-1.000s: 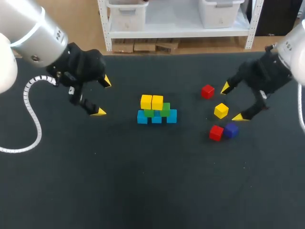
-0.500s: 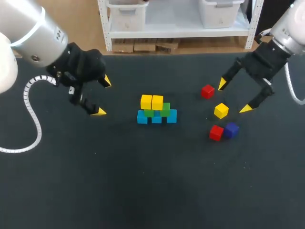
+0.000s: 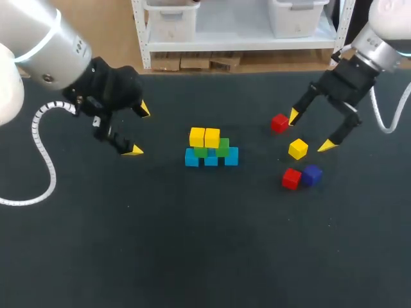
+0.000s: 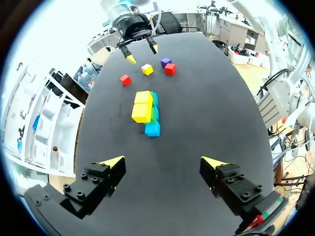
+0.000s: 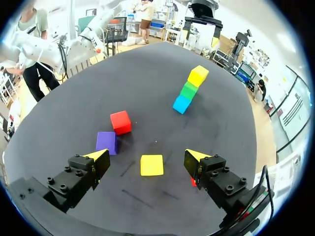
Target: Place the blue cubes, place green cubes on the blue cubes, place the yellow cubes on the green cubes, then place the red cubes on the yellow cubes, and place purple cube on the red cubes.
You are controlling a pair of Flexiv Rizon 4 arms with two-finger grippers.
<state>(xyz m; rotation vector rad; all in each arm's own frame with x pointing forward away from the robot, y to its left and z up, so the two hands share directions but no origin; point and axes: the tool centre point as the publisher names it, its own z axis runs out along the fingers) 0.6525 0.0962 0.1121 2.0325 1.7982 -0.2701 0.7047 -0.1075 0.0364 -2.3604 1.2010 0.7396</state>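
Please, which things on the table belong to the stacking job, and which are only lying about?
Belong to the job: stack of blue, green and yellow cubes; loose yellow cube; red cube by the right gripper; red cube beside the purple cube.
Only lying about: nothing loose that I see; just the left arm's white cable.

Stacked in tiers: blue cubes (image 3: pixel 211 158) in a row, green cubes (image 3: pixel 222 148) on them, two yellow cubes (image 3: pixel 197 136) atop; well right of this stack, lying loose: third yellow cube (image 3: pixel 297 149), far red cube (image 3: pixel 279 123), near red cube (image 3: pixel 291 178) just beside purple cube (image 3: pixel 311 174).
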